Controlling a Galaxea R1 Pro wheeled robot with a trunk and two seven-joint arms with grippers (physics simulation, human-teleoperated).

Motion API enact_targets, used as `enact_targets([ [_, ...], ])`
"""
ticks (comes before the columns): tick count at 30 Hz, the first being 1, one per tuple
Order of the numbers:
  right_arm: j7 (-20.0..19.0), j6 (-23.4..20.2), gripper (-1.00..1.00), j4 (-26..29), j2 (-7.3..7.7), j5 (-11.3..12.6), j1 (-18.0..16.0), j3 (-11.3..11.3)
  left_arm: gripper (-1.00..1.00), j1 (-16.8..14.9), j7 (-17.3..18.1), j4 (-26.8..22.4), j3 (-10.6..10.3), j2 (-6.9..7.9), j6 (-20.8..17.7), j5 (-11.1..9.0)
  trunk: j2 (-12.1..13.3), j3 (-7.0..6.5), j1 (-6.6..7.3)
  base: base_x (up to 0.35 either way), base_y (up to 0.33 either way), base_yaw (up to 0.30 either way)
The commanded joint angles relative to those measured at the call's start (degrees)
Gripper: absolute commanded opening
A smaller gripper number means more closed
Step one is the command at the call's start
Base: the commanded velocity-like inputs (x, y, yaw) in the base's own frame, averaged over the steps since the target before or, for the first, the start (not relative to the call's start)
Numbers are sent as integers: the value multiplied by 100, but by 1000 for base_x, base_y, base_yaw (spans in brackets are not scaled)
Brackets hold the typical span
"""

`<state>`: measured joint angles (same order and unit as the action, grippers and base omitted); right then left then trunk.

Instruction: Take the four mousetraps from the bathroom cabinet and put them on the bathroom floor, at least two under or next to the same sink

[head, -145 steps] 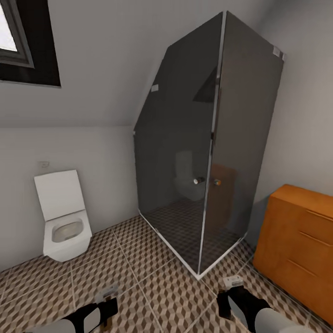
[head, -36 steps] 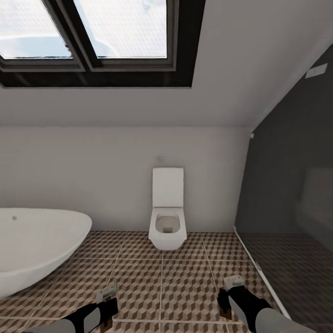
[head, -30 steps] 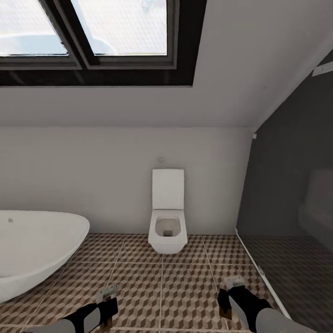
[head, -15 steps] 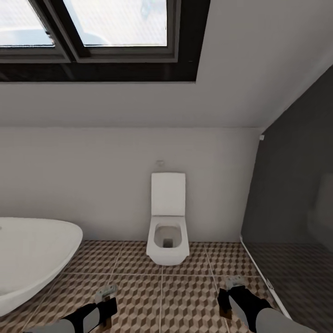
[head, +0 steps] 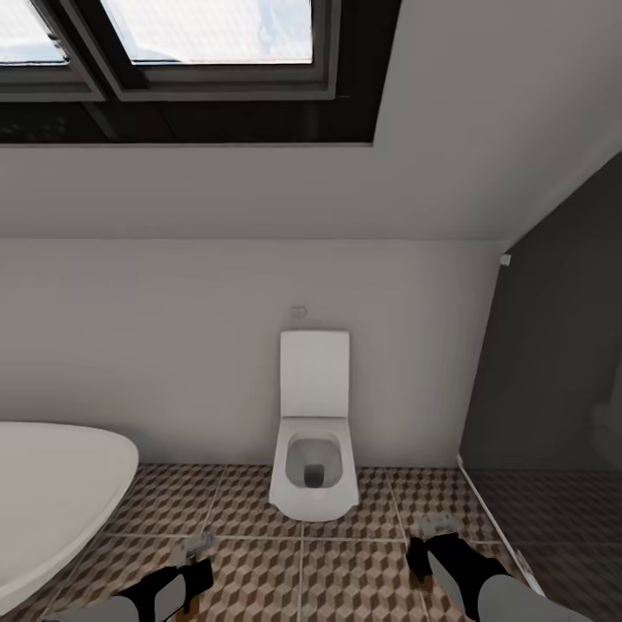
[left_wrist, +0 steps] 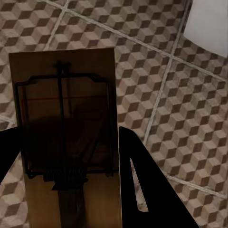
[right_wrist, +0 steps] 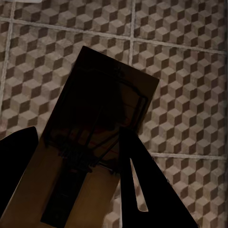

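1. Your left gripper (left_wrist: 66, 156) is clamped on a mousetrap (left_wrist: 66, 137): the wooden board sits between the two black fingers (left_wrist: 147, 190), wire frame facing the camera, held above the bathroom floor (left_wrist: 190, 104).
2. Your right gripper (right_wrist: 78, 171) is clamped on a second mousetrap (right_wrist: 95, 142), tilted between its fingers, also off the tiles.
3. In the head view, both grippers sit low, left (head: 197, 561) and right (head: 432, 540), each with a pale trap end poking forward over the cube-pattern floor (head: 345, 570).
4. Farther out, a white toilet (head: 314, 462) stands against the wall, between the two grippers' lines.
5. A white bathtub (head: 52, 492) is off to your left, dark shower glass (head: 561, 371) to your right, a window (head: 190, 52) overhead.
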<state>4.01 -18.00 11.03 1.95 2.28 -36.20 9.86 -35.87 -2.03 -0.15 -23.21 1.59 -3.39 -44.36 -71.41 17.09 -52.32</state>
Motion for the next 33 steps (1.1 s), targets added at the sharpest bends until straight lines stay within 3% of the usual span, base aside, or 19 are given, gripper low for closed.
enact_targets([
  [1, 21, -37, -100, 13, 3, 23, -2, 42, -100, -4, -13, -6, -54, 23, -31, -15, -4, 7, -3, 324, 0, 0],
  [8, 16, 70, -100, 13, 32, 41, -2, 42, -100, -6, 25, -52, -102, 116, -87, 87, -4, 7, -3, 327, 0, 0],
  [12, 13, 206, -100, 13, 41, 52, -2, 42, -100, -8, 96, -132, -123, 480, -99, 294, -4, 7, -3, 330, 0, 0],
  [14, 12, 246, -100, 13, 47, 53, -2, 42, -100, -7, 258, -292, -139, 576, -100, 549, -4, 7, -3, 331, 0, 0],
  [18, 19, 356, -100, 13, 50, 53, -2, 42, -100, -8, 415, -478, -136, 610, -107, 931, -4, 7, -3, 332, 0, 0],
  [20, 20, 403, -100, 13, 62, 54, -2, 42, -100, -8, 423, -558, -132, 618, -118, 1014, -4, 7, -3, 332, 0, 0],
  [26, -1, 356, -100, 43, 100, 46, -2, 42, -100, -8, 407, -638, -111, 637, -91, 1052, -4, 7, -3, 299, 0, -5],
  [33, 11, 350, -100, 56, 142, 56, -2, 34, -100, -8, 406, -644, -111, 624, -44, 1052, -4, 7, -3, 60, 0, -201],
])
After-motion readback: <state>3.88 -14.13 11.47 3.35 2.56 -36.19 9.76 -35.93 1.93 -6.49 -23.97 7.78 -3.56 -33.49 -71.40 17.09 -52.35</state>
